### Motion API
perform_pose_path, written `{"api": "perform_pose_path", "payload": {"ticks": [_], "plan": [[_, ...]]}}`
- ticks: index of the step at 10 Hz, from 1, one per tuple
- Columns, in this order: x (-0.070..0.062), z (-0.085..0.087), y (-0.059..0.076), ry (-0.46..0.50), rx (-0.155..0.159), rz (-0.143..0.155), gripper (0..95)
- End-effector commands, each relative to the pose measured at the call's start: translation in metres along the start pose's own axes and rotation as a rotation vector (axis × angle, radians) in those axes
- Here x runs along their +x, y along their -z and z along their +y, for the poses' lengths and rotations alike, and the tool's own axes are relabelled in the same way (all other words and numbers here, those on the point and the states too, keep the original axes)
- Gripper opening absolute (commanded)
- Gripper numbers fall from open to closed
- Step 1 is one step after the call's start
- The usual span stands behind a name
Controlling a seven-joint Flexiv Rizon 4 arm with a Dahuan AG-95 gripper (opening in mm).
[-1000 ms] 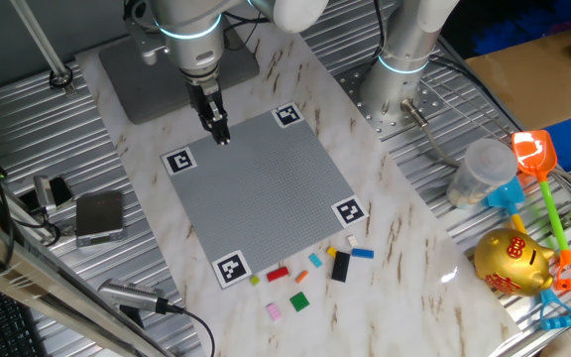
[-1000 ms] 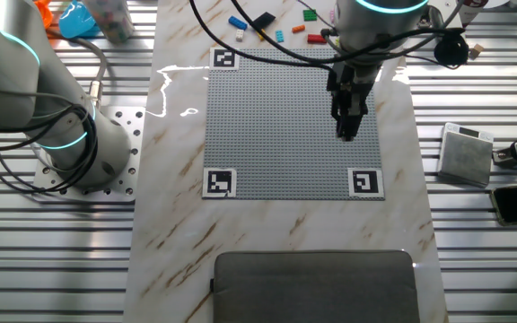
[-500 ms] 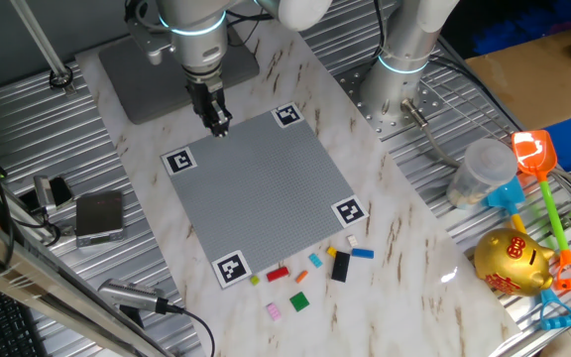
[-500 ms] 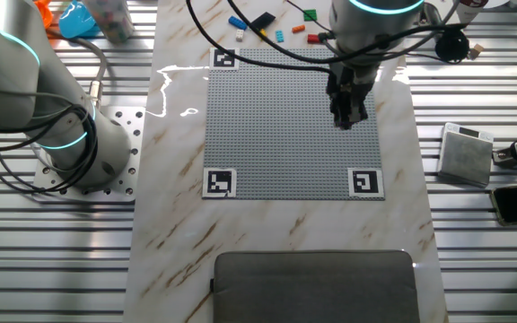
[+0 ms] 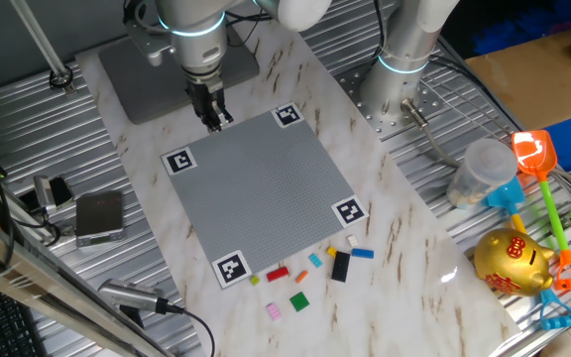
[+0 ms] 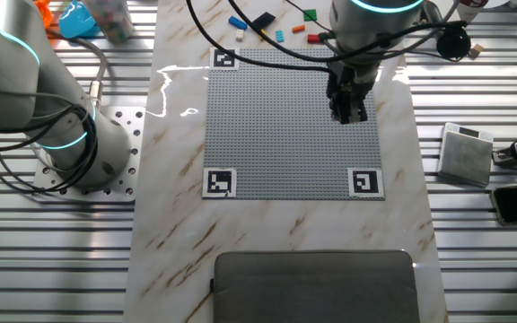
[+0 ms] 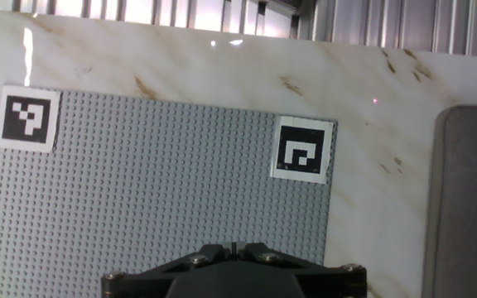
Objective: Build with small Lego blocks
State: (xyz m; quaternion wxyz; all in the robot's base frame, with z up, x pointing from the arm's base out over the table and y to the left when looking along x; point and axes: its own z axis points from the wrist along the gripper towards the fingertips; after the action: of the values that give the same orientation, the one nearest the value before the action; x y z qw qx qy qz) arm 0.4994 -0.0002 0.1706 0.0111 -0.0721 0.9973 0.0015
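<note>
1. The gripper hangs above the grey plate, fingers pressed together, holding nothing.
2. The small Lego blocks lie well away on the surface, beyond the plate's far edge.
3. The hand view shows plate and markers.

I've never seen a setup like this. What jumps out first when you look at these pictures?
The big grey studded plate with black-and-white corner markers fills the middle of the marble table, with the arm's end effector poised above its far edge. A scatter of small Lego blocks lies just off the plate's near edge. To the right sit a gold piggy bank and an orange toy shovel.
</note>
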Motion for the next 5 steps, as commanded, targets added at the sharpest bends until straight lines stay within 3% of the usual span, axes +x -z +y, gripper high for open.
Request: {"api": "perform_pose_path", "payload": {"ticks": [1, 5], "plan": [[-0.0005, 0.0001, -0.0004, 0.028, -0.003, -0.001, 0.0], [-0.0005, 0.0001, -0.0004, 0.068, -0.006, -0.002, 0.0]]}}
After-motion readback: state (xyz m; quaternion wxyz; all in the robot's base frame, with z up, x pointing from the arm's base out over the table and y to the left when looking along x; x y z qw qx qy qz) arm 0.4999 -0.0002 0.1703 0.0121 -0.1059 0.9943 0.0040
